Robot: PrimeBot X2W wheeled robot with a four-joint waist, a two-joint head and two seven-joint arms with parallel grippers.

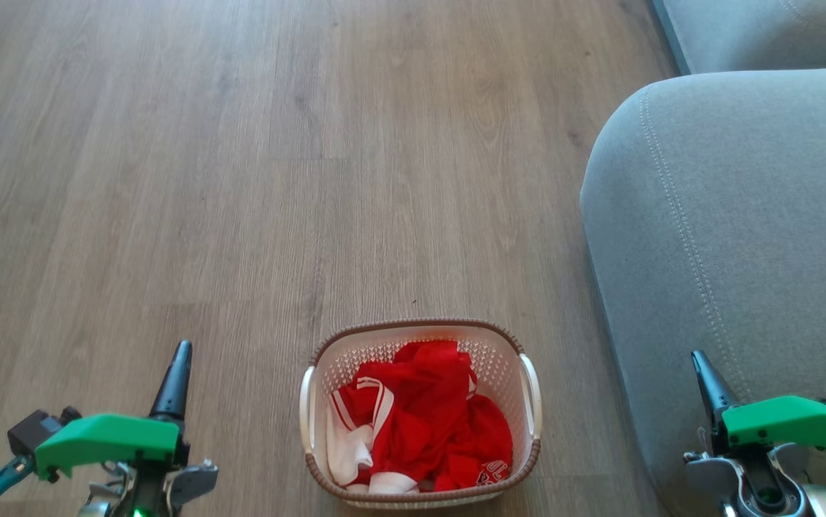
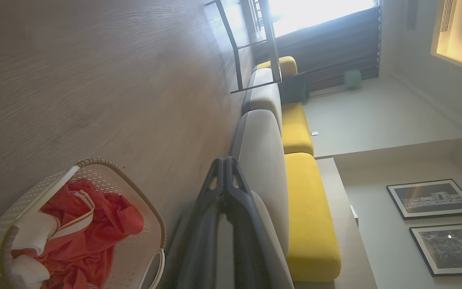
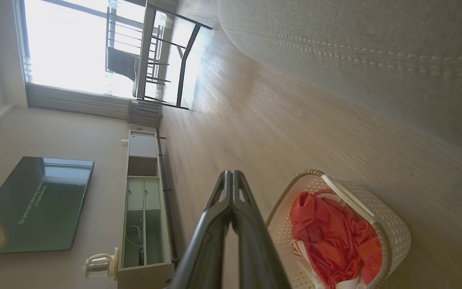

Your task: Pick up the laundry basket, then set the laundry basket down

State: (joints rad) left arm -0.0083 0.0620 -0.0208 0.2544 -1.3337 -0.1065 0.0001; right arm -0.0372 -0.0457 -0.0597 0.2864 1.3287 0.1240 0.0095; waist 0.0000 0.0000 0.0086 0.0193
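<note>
The laundry basket (image 1: 496,361) stands on the wooden floor (image 1: 240,179), low in the middle of the head view, with red-and-white clothes (image 1: 427,416) heaped inside; a grey sofa (image 1: 728,215) lies near its right side; the left end effector (image 1: 181,357) hangs well apart to the basket's left, the right end effector (image 1: 700,363) to its right against the sofa; both are clenched, fingers pressed together at the tips, grasping nothing and clear of the basket

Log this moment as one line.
white perforated plastic laundry basket with brown rim: on wooden floor, not held | left gripper: shut, apart from it | right gripper: shut, apart from it
</note>
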